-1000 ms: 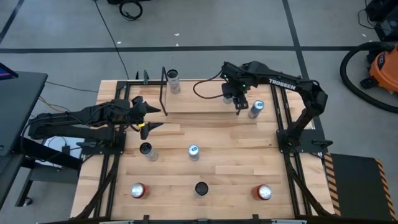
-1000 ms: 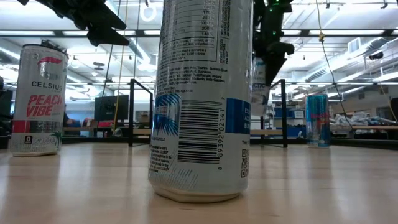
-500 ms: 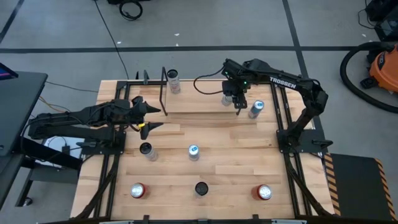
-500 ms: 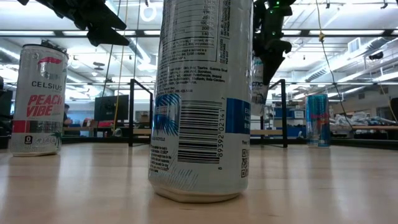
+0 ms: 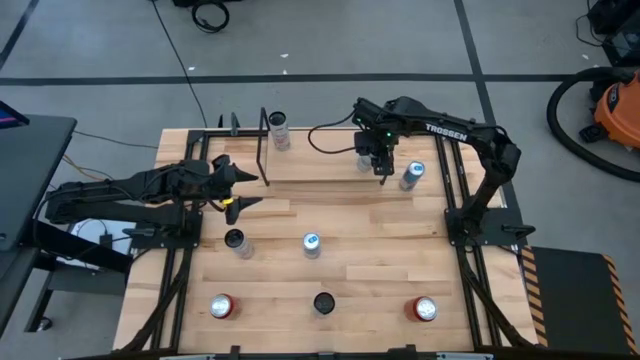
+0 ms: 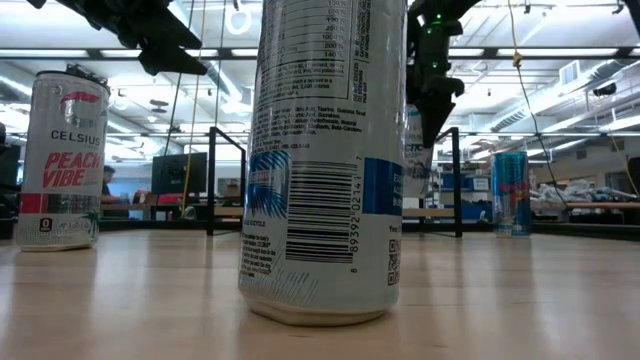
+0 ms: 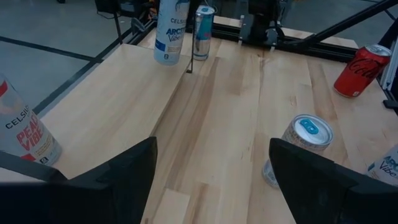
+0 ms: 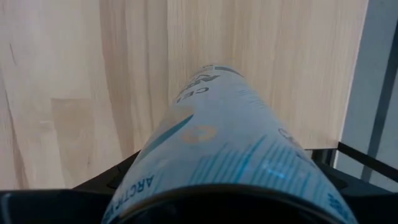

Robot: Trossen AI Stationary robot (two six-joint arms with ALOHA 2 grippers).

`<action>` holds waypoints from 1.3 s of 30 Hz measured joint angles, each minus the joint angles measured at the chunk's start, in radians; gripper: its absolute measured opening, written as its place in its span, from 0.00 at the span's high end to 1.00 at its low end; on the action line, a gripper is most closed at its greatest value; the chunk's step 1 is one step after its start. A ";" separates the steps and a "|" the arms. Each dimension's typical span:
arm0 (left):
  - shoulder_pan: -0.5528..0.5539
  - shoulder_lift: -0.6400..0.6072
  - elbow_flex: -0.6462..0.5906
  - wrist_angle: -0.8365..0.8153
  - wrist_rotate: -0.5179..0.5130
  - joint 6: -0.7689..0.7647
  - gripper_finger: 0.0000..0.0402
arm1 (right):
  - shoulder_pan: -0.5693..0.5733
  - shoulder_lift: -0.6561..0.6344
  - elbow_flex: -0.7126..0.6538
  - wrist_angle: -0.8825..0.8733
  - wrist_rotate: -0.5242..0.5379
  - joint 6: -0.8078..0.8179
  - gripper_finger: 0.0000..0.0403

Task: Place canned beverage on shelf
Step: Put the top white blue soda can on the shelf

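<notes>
My right gripper (image 5: 378, 162) is shut on a white and blue canned beverage (image 7: 171, 28), which hangs over the right part of the shelf (image 5: 320, 166), a light wood board in a black rod frame at the table's far side. In the low view this can (image 6: 415, 150) shows half hidden behind a nearer can, with its base above the board. A white can (image 5: 278, 129) stands upright at the shelf's left end. My left gripper (image 5: 236, 186) hovers open over the table's left side, with nothing between its fingers. My right gripper pinches the can's upper part (image 6: 416, 122) between its two fingers, which come from above and point down. The can hangs below them, almost upright, with its base clear of the shelf board. In the right wrist view the can's side (image 8: 211, 155) runs away from the fingers toward the board.
A blue and silver can (image 5: 412, 175) stands by the shelf's near right corner. Several more cans stand on the table: two in the middle row (image 5: 237, 242) (image 5: 311, 243) and three along the near edge (image 5: 222, 306) (image 5: 323, 303) (image 5: 424, 309). Black shelf posts (image 5: 264, 140) rise at the board's left end.
My right gripper has rolled a little about its own pointing line, with the can still in its fingers above the shelf's right part. The can has stayed clear of the board.
</notes>
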 joint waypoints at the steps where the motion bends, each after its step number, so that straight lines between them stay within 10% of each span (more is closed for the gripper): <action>1: 0.000 0.000 0.000 -0.002 0.000 0.000 0.22 | 0.000 0.001 0.000 0.003 -0.003 0.000 0.32; 39: 0.000 0.000 0.000 -0.005 0.000 0.000 0.22 | -0.062 0.002 -0.009 0.000 -0.088 0.068 0.28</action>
